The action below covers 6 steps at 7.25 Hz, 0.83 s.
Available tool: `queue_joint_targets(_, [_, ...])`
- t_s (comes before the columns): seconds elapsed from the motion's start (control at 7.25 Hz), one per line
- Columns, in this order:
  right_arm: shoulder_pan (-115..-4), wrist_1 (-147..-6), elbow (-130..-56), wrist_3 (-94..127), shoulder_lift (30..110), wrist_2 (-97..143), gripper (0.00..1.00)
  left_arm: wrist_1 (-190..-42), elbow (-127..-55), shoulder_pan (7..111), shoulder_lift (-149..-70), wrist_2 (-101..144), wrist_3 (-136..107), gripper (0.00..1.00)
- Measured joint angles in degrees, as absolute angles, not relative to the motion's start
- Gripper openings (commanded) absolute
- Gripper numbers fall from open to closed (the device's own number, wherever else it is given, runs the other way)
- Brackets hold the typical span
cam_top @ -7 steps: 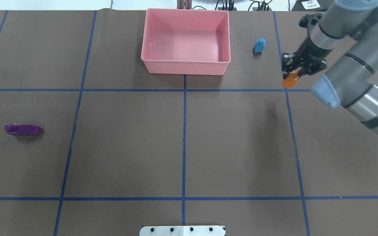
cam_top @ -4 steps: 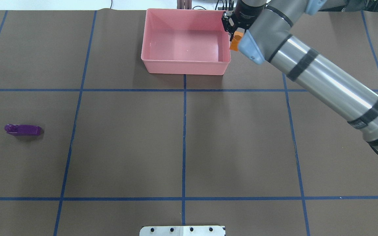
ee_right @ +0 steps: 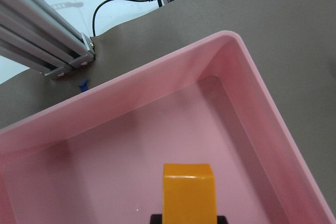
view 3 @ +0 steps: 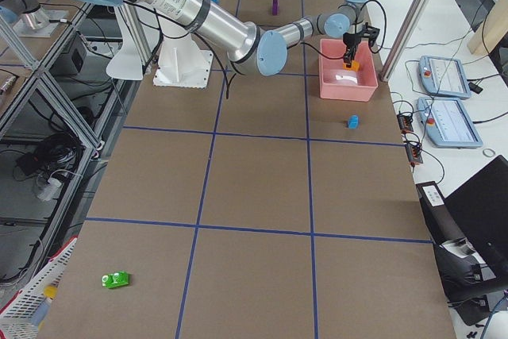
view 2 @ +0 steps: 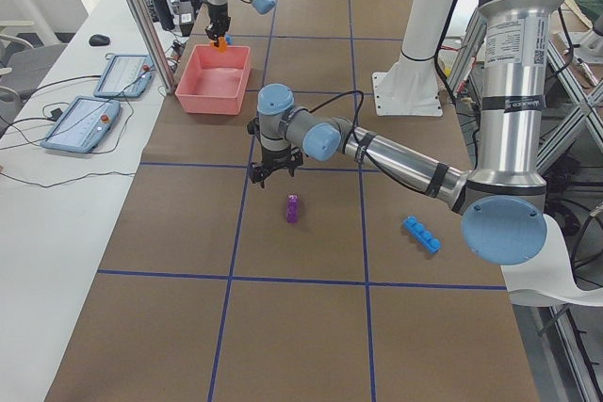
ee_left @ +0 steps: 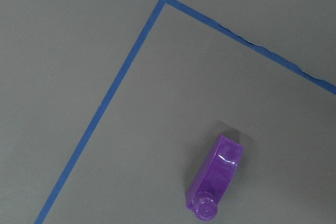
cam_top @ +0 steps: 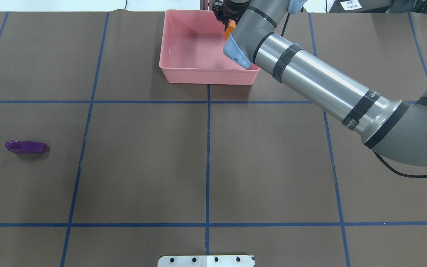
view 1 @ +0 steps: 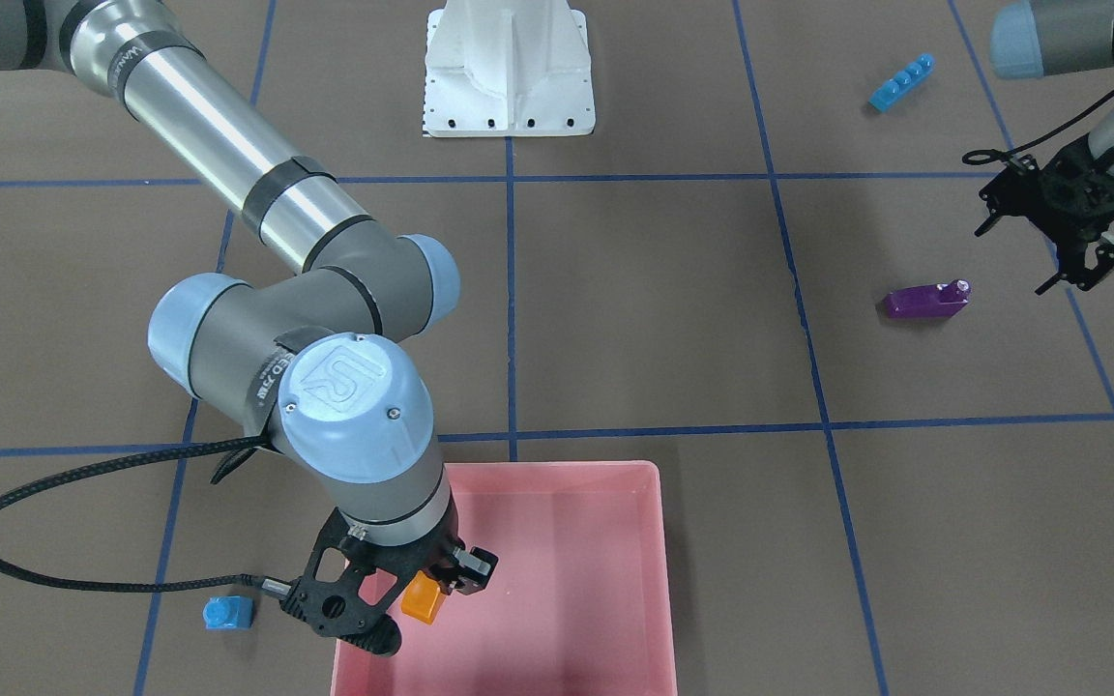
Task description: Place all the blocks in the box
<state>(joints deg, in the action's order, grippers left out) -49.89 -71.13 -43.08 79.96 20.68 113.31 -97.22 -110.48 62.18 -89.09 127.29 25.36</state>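
My right gripper (view 1: 409, 592) is shut on the orange block (view 1: 421, 598) and holds it above the inside of the pink box (view 1: 571, 541). The block also shows in the overhead view (cam_top: 230, 29) and in the right wrist view (ee_right: 189, 192), over the box floor (ee_right: 157, 145). My left gripper (view 1: 1077, 259) is open and empty, hovering beside the purple block (view 1: 924, 302), which lies on the mat (cam_top: 26, 147) (ee_left: 215, 182). The long blue block (view 1: 902, 82) lies near the robot's left side. The small blue cube (view 1: 228, 613) stands just outside the box. The green cube (view 3: 116, 279) lies far off at the table's right end.
The white robot base (view 1: 509, 68) stands at the table's near middle edge. Blue tape lines (cam_top: 208, 155) divide the brown mat. My right arm (cam_top: 317, 85) reaches across the mat's far right part and hides the small blue cube in the overhead view.
My right gripper has carried the orange block leftwards from the box's right wall to over its inside. My left gripper has come further into view at the overhead's left edge.
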Motion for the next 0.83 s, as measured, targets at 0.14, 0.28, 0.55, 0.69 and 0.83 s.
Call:
queue_joint_targets(0.14, [-49.14,-70.21,-42.65,80.18,20.44,112.72,0.92,-97.24,-110.36,59.73,-89.01,125.79,27.12,1.0])
queue_joint_targets(0.28, [-48.73,-69.78,-42.58,80.25,20.41,112.47,1.0,-97.24,-110.1,57.63,-88.97,123.92,29.22,1.0])
queue_joint_targets(0.55, [-48.8,-69.57,-43.12,80.27,20.4,112.51,1.0,-97.87,-107.4,55.69,-89.05,122.19,34.45,1.0])
queue_joint_targets(0.69, [-49.32,-69.64,-43.98,80.25,20.52,113.0,1.0,-99.16,-105.41,55.47,-89.06,122.02,36.32,0.99])
queue_joint_targets(0.83, [-50.13,-69.77,-45.05,80.19,20.84,114.07,1.0,-100.74,-103.46,55.32,-89.03,122.01,37.15,0.99])
